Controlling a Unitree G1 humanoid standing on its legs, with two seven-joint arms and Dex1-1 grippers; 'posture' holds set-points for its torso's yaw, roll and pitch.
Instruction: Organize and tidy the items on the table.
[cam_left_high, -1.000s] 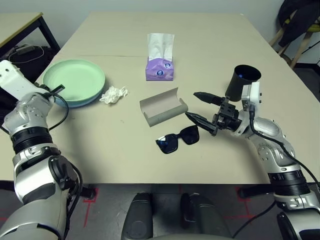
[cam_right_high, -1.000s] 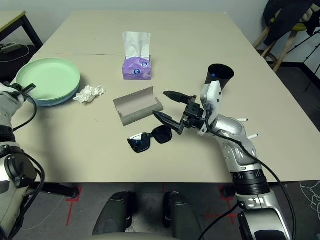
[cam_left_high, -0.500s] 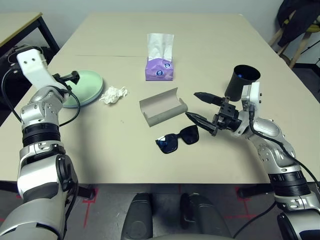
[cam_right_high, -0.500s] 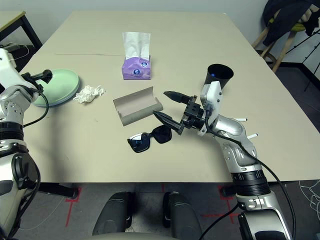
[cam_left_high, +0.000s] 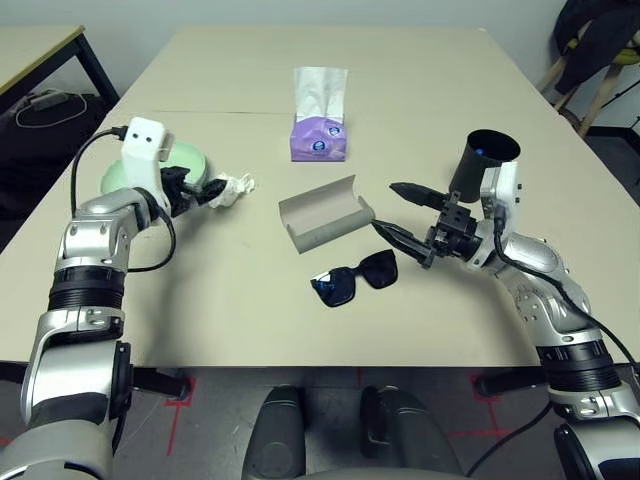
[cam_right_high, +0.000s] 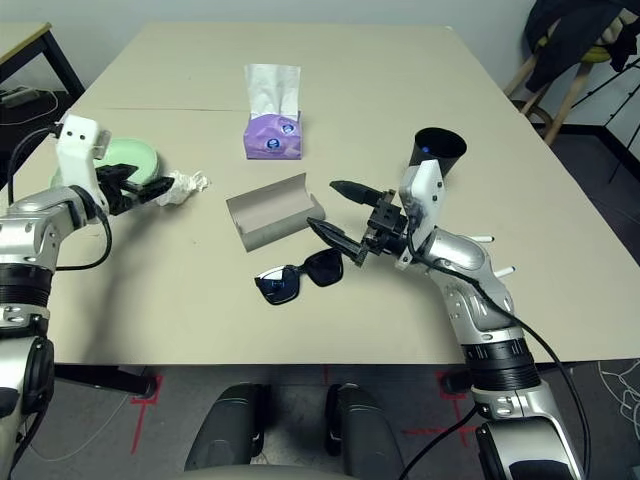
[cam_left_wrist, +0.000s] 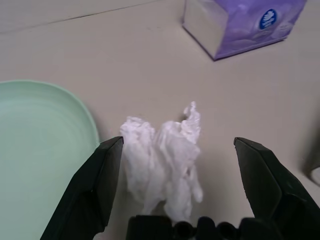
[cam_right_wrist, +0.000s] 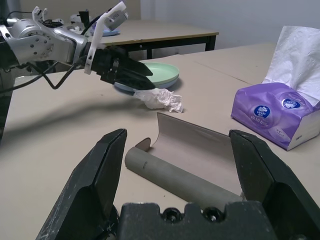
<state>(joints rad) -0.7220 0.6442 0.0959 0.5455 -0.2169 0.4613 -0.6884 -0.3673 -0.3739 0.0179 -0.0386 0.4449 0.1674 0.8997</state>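
The crumpled white tissue (cam_left_wrist: 162, 160) lies on the beige table (cam_left_high: 230, 300) beside the pale green plate (cam_right_high: 137, 156), which sits on a light blue one. My left gripper (cam_left_high: 207, 190) is open, with the tissue between its fingers (cam_left_wrist: 95, 185). The grey glasses case (cam_left_high: 325, 213) lies open at mid-table, and the black sunglasses (cam_left_high: 355, 278) rest just in front of it. My right gripper (cam_left_high: 386, 208) is open, hovering right of the case and above the sunglasses, holding nothing. The black cup (cam_left_high: 485, 160) stands behind my right wrist. Two small white pegs jut from my right forearm.
A purple tissue box (cam_left_high: 320, 127) stands behind the case. A smaller wood-edged table (cam_left_high: 35, 45) is at the far left. A chair with dark clothing (cam_left_high: 600, 40) stands past the table's right edge.
My left arm has swung in from the left, over the plate, so that its open gripper now brackets the tissue. The right gripper has barely moved.
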